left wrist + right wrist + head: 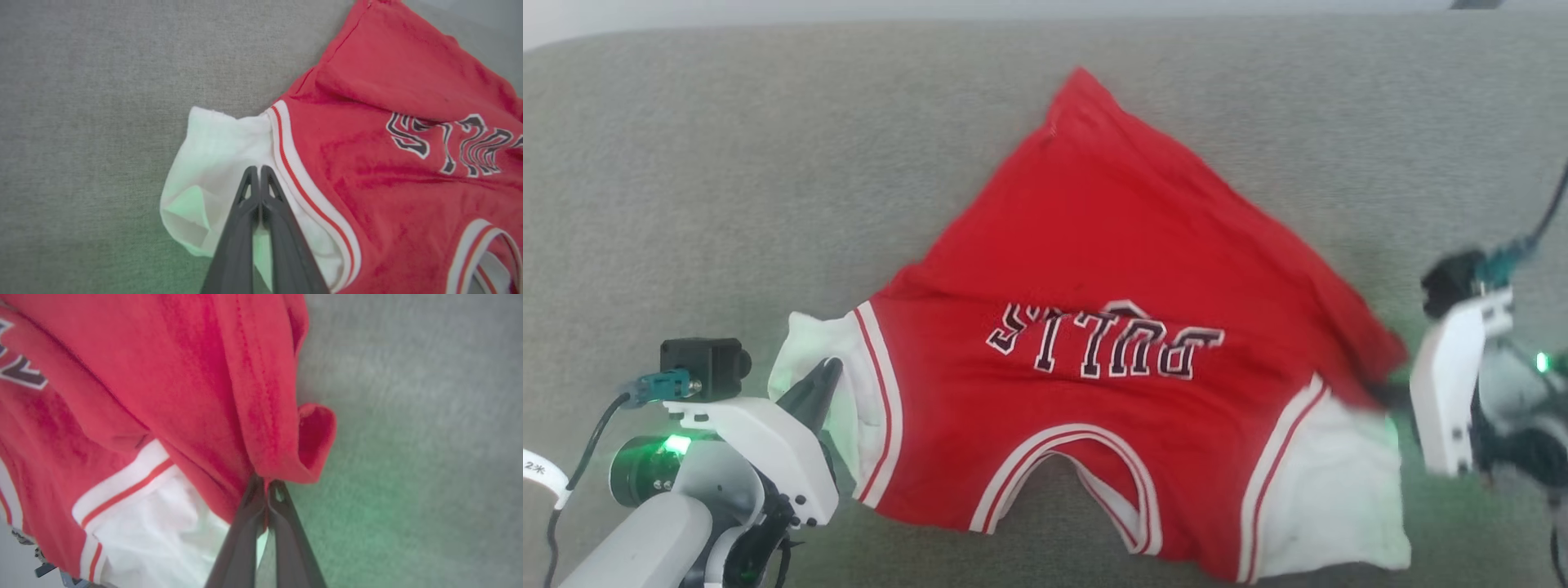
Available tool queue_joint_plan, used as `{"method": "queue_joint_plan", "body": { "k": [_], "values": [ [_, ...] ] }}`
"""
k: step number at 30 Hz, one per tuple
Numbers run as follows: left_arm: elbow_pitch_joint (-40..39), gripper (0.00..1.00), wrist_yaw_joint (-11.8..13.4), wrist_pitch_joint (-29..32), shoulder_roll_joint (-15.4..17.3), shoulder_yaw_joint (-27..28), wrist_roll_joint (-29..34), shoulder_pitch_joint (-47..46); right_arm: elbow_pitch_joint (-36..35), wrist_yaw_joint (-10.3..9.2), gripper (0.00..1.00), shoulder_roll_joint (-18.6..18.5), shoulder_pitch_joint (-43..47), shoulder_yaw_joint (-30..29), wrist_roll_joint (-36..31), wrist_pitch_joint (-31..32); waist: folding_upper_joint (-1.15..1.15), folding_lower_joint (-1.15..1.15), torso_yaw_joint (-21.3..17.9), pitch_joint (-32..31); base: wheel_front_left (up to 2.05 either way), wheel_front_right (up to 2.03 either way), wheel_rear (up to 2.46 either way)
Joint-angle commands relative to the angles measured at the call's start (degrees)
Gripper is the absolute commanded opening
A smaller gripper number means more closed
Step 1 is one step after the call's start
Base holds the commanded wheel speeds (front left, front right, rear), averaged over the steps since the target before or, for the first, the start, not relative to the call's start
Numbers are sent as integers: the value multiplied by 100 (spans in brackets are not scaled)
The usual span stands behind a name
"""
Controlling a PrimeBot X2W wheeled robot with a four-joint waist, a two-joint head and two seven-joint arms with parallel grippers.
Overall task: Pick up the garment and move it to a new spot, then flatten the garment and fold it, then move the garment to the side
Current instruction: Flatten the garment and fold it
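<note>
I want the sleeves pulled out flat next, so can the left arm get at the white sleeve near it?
Probably yes: the left gripper sits shut over that white sleeve, and nothing lies between them, though it must open first.

Blur smears the right arm point(1454, 384) in the head view, and the frame's right edge cuts it off. In the right wrist view, the right gripper point(264, 486) has its closed fingertips buried under a red fold of the jersey T-shirt point(196, 375), hiding the pinch itself. The "BULLS" lettering point(457, 143) runs off the left wrist view's right edge. The left forearm point(645, 539) leaves the head view at the bottom.
</note>
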Motion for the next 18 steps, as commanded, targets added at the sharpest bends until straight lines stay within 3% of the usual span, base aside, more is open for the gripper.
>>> {"method": "queue_joint_plan", "body": {
  "k": [1, 6, 11, 12, 13, 18],
  "values": [
    [-28, 0, 35, 33, 21, 20, -44, 51, -85, -10, 0, 86, 335, -77, -74, 73, 0, 0, -73, -36, 0, 0, 0],
    [-89, 0, 53, 82, 36, 23, -64, -16, -491, -10, 0, 535, 1285, -666, -478, -20, 0, 0, -115, -1, 0, 0, 0],
    [-32, 0, 3, 72, -19, -16, -75, -61, -248, -10, 0, 1073, 1815, -942, -659, -90, 0, 0, -82, 30, 0, 0, 0],
    [-13, 0, -19, 63, -25, -22, -77, -62, -250, -11, 24, 1103, 1835, -997, -730, -205, 0, 0, -71, 29, 0, 0, 0],
    [-3, 0, -42, 47, -38, -25, -85, -64, -263, -12, 100, 1152, 1828, -1054, -742, -274, 0, 0, -63, 27, 0, 0, 0],
    [40, 0, -53, 8, -40, -33, -104, 15, -684, -18, 100, 1113, 1703, -1396, -711, -321, 0, 0, -24, -35, 0, 0, 0]
  ]
}}
